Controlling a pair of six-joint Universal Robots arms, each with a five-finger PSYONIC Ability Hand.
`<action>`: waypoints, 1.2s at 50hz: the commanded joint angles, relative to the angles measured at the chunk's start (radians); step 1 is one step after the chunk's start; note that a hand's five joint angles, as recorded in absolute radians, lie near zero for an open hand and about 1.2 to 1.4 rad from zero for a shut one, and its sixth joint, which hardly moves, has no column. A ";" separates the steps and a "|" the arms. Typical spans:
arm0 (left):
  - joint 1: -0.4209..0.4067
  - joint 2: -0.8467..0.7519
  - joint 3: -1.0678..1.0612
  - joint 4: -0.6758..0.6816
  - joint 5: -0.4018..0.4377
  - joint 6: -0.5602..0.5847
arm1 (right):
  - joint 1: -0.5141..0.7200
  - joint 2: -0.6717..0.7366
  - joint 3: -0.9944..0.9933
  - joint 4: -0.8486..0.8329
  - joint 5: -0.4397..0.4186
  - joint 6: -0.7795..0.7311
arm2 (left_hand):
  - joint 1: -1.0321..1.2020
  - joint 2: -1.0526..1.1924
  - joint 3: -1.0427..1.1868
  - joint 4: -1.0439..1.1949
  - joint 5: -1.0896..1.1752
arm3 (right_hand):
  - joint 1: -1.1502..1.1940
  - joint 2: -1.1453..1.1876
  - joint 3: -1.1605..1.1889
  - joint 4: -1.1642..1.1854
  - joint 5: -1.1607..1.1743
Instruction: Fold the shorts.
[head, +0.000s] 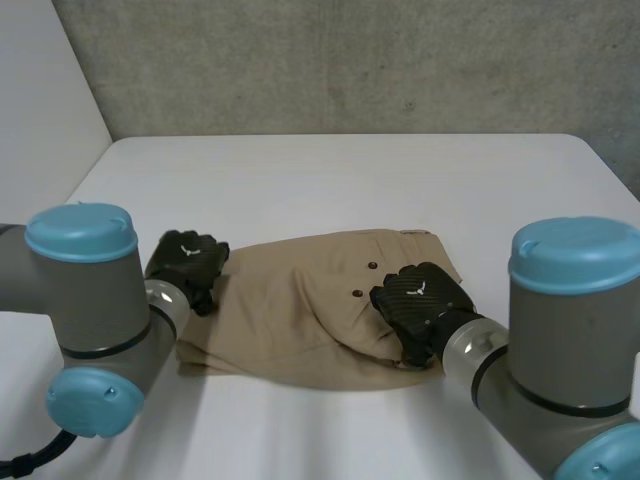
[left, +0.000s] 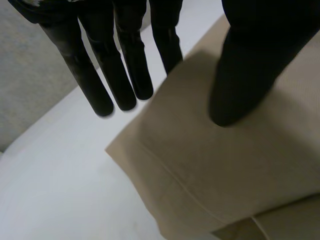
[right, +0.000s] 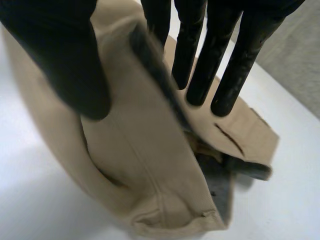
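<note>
Tan shorts (head: 300, 315) lie flat near the middle of the table (head: 350, 180), long axis running left to right, already doubled over once by the look of the layered hem. Right hand (head: 420, 300) sits on the right end. In its wrist view a raised fold of cloth stands between thumb and straight fingers, so I judge it pinched. Left hand (head: 188, 262) is at the left end, fingers straight and relaxed over bare table just off the corner, thumb above the cloth, gripping nothing. Each end has its own hand close by, so the next fold likely goes end to end. Unclear whether the left thumb touches the cloth. The right arm hides the near right corner.
</note>
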 joint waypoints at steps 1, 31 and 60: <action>-0.022 0.013 -0.012 -0.017 0.003 0.005 | 0.003 -0.003 0.014 -0.129 0.083 -0.064 | 0.485 0.515 0.518 0.514 0.520 | 0.669 0.700 0.569 0.566 0.585; -0.056 0.777 0.225 -0.192 0.003 -0.164 | -0.102 -0.569 -0.300 0.094 0.084 -0.066 | 0.485 0.515 0.518 0.514 0.520 | 0.669 0.700 0.569 0.566 0.585; 0.045 -0.312 0.700 0.117 0.003 -0.117 | -0.187 0.342 -0.552 -0.436 0.098 0.000 | 0.485 0.515 0.518 0.514 0.520 | 0.669 0.700 0.569 0.566 0.585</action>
